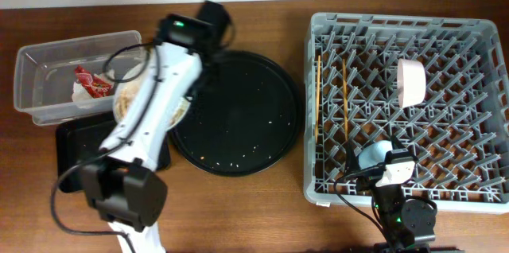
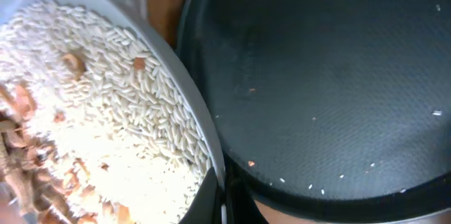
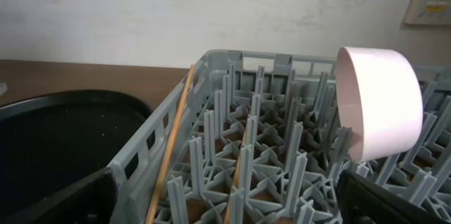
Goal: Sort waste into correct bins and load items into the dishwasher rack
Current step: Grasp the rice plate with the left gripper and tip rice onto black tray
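- A round white plate (image 2: pixel 203 127), heaped with pale beige food scraps (image 2: pixel 106 111), is filling the left part of the left wrist view and tilting just beside the clear tub (image 1: pixel 48 52). The left gripper (image 2: pixel 224 206) appears to be pinching its rim, though the fingers are barely showing.
- The dishwasher rack (image 1: pixel 398 22) is sitting at right, holding the pink bowl (image 1: pixel 411 82) on edge, two chopsticks (image 1: pixel 319 98) along its left side and the blue cup (image 1: pixel 371 156) near its near edge.
- The round black tray (image 1: pixel 238 118) is lying at centre, flecked with stray grains.
- The clear tub, far left, is holding the red wrapper (image 1: pixel 91 80) and tissue (image 1: pixel 82 94); the shallow black tray (image 1: pixel 75 145) is lying just nearer.
- The right gripper (image 3: pixel 225 182) is hovering at the rack's near edge, spread wide and holding nothing.
- Likely step: tipping scraps into a bin. The plate's low rim should be hanging well inside the bin wall before tilting steeper, lest grains scatter.
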